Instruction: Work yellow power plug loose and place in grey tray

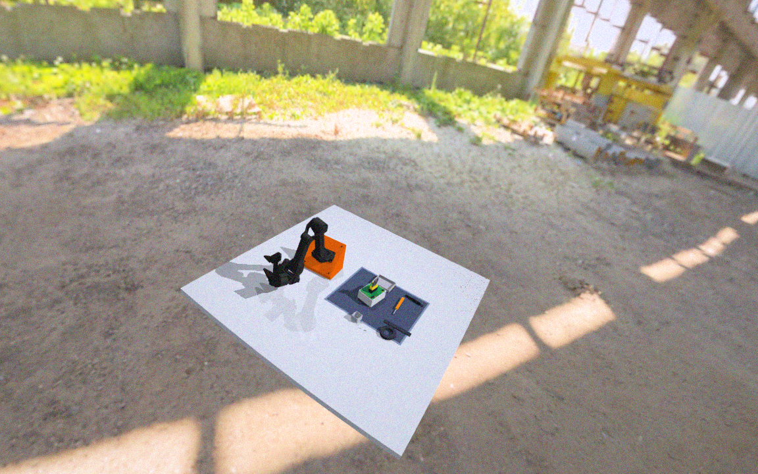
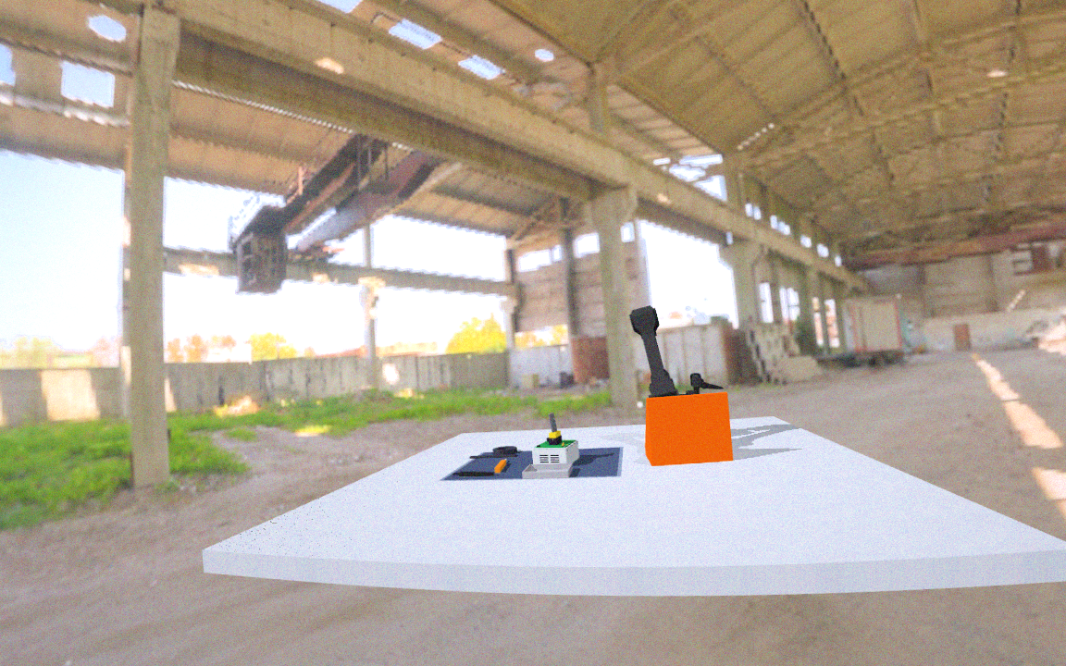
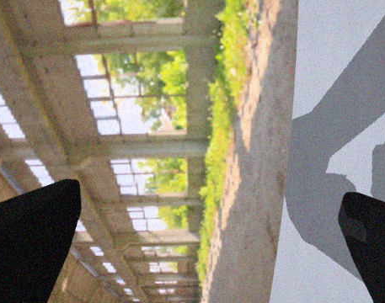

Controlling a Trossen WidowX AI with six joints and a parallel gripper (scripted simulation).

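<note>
Standing wide apart with nothing between them, the jaws [image 1: 268, 266] [image 2: 706, 383] point away from the work. The long swing back past the orange block [image 1: 337, 259] [image 2: 688, 428] could clip it if kept low. Well apart from the jaws, the yellow plug [image 1: 373, 288] [image 2: 553, 436] sits upright on the green board [image 1: 379, 294] [image 2: 568, 444]. An off-centre grip might slip, and a hard rock could drag the board along. Farther from the jaws than the plug, the grey tray [image 1: 392, 284] [image 2: 548, 474] lies close against the board's housing, so a hasty release might catch its rim. The top view shows both fingers; the exterior hides most of them behind the block. The wrist view shows the gap plainly, but neither plug nor tray.
</note>
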